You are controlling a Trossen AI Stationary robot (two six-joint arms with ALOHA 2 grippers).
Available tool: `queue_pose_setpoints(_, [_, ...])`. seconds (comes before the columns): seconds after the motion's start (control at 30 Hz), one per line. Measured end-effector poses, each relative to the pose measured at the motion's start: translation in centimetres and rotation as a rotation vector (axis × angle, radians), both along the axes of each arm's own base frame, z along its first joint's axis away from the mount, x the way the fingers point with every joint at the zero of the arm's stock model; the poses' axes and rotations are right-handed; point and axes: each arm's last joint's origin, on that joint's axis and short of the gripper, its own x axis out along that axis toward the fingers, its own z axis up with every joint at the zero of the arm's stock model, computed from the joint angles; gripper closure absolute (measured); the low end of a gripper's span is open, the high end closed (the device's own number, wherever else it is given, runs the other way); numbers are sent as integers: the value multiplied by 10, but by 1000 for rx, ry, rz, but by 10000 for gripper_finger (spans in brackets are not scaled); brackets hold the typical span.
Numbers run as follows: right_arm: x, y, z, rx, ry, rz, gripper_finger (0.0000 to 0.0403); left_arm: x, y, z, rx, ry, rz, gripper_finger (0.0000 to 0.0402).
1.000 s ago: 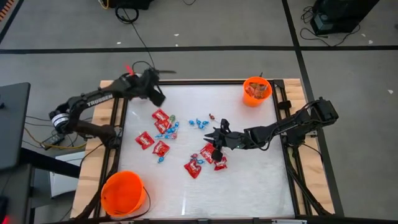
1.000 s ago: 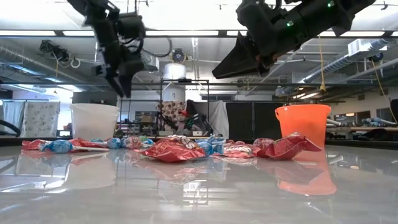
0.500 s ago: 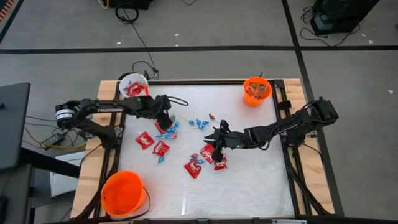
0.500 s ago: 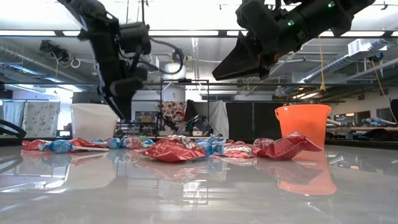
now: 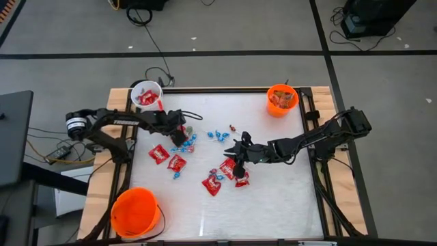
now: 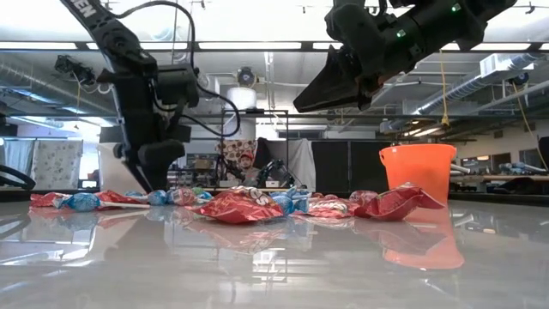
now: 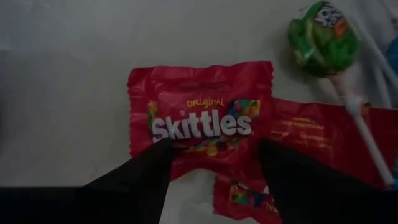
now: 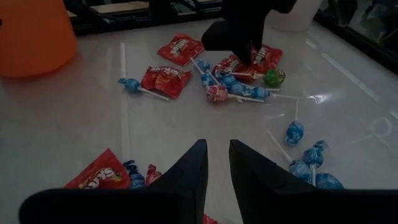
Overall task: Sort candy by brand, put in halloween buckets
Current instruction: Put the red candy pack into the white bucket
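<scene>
Over a red Skittles packet (image 7: 202, 118) — left gripper (image 7: 211, 163) spread wide, right gripper (image 8: 214, 155) nearly closed, empty.

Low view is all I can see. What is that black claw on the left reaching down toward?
Observer: The left gripper is open, straddling a red Skittles packet that lies flat on the table.
Operator: Is anything next to that packet?
Observer: A green lollipop, with its stick lying across a second red packet.
Operator: Is the white bucket behind it empty?
Observer: No. From above, the white bucket holds red packets.
</scene>
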Motion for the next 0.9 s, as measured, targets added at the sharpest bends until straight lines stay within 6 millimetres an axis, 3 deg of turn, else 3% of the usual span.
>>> queue_pose_setpoints(0.17, [0, 0, 0, -2, -1, -3, 323, 3, 2, -7, -7, 23, -6, 214])
queue_pose_setpoints(0.3, [0, 0, 0, -5, 0, -5, 323, 5, 4, -3, -2, 44, -19, 307])
queue_pose_setpoints(0.43, [0, 0, 0, -8, 2, -4, 323, 12, 6, 17, 1, 21, -25, 388])
queue_pose_setpoints(0.63, [0, -2, -1, -16, 11, -6, 323, 13, 6, 55, 26, 18, -58, 383])
queue_pose_setpoints(0.9, [0, -2, -1, -16, 12, -6, 323, -8, 9, 120, 116, 8, -52, 388])
